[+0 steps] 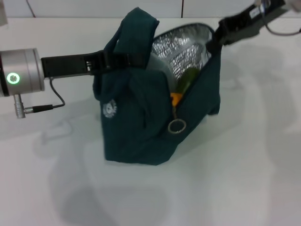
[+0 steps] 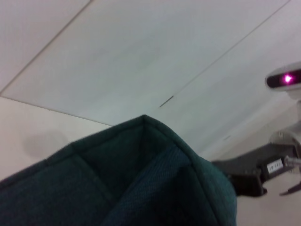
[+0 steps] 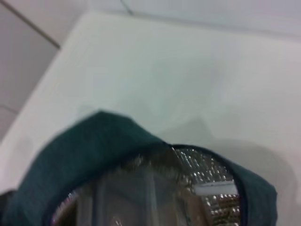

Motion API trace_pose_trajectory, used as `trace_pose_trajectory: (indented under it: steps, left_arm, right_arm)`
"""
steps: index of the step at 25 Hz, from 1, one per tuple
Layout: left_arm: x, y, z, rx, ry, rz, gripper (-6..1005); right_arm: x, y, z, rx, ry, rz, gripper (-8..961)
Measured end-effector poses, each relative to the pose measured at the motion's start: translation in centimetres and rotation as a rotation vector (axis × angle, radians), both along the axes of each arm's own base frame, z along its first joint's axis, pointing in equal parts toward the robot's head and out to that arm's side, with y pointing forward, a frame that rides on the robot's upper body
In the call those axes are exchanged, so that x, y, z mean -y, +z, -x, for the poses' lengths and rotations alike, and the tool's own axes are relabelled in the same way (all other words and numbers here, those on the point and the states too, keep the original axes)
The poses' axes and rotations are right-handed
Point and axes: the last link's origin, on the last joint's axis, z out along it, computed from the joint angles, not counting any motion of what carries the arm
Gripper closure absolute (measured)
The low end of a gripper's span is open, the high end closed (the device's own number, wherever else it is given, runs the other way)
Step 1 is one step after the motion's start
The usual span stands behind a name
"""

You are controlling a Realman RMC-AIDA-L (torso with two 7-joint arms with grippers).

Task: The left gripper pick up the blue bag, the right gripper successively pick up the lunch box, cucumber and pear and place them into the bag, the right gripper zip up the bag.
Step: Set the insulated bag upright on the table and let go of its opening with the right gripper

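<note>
The blue bag (image 1: 141, 122) stands open on the white table, its silver lining (image 1: 181, 49) showing. My left gripper (image 1: 114, 59) is shut on the bag's left edge and holds it up. My right gripper (image 1: 214, 41) is at the far right end of the bag's rim. Inside the opening I see the green cucumber (image 1: 188, 77) and, below it, a bit of the orange pear (image 1: 175, 99). The ring zipper pull (image 1: 177, 126) hangs at the near end of the opening. The lunch box cannot be made out. The right wrist view looks down at the bag's rim (image 3: 99, 141) and lining (image 3: 207, 169).
The white table (image 1: 244, 165) surrounds the bag. A wall edge runs behind the table. In the left wrist view the bag's fabric (image 2: 141, 179) fills the lower part and my right arm with its white label (image 2: 274, 165) shows beyond it.
</note>
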Motion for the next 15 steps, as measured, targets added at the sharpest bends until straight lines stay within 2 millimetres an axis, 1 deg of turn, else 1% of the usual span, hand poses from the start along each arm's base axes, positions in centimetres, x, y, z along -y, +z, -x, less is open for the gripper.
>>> trace_pose_trajectory:
  steps: [4, 7, 11, 14, 15]
  left_arm:
    - [0.1, -0.3, -0.1, 0.005, -0.007, 0.012, 957]
    - [0.3, -0.6, -0.1, 0.012, -0.008, 0.029, 957]
    - [0.2, -1.5, -0.6, 0.014, -0.03, 0.056, 957]
    - [0.2, -1.9, -0.9, 0.034, -0.04, 0.066, 957]
    - [0.2, -2.0, -0.9, 0.04, -0.044, 0.069, 957]
  right_arm:
    - [-0.3, 1.2, 1.0, -0.018, 0.043, -0.042, 940]
    - [-0.2, 2.3, 1.2, -0.045, 0.055, -0.075, 940]
    - [0.7, 4.3, 0.3, -0.091, 0.098, -0.111, 940]
    - [1.9, 5.5, -1.0, -0.18, 0.112, -0.102, 940]
    - [2.5, 5.9, -1.7, -0.216, 0.11, -0.1, 940]
